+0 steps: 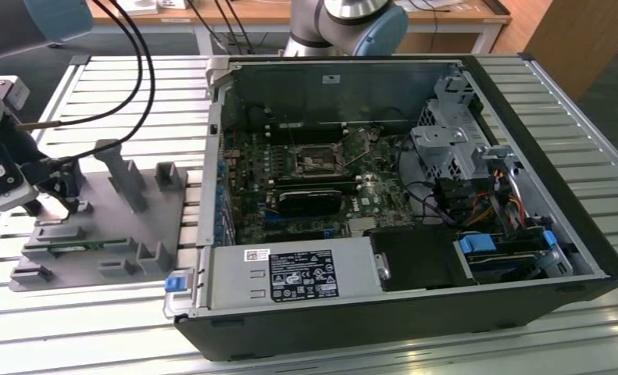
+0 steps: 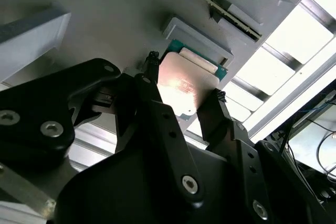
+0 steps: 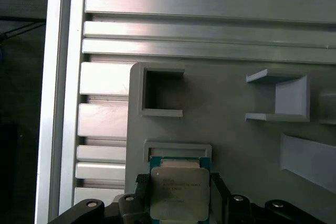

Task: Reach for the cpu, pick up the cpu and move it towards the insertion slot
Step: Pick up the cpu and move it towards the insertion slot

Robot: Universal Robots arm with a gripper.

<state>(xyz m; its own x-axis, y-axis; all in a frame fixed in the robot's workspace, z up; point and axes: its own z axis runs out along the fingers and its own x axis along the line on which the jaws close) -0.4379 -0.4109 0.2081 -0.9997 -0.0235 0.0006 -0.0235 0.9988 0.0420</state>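
The gripper (image 3: 177, 183) stands over the grey fixture (image 3: 236, 145), at the corner toward the exterior view's left. Its black fingers (image 2: 151, 66) are set wide and closed against two opposite edges of the cpu (image 3: 176, 192). The cpu lies flat in its framed pocket on the fixture, silvery top upward. A green memory stick (image 1: 74, 248) lies along the fixture's near edge. The insertion slot (image 1: 316, 162) sits well apart from the fixture, on the board inside the open computer case (image 1: 559, 195), toward the exterior view's right.
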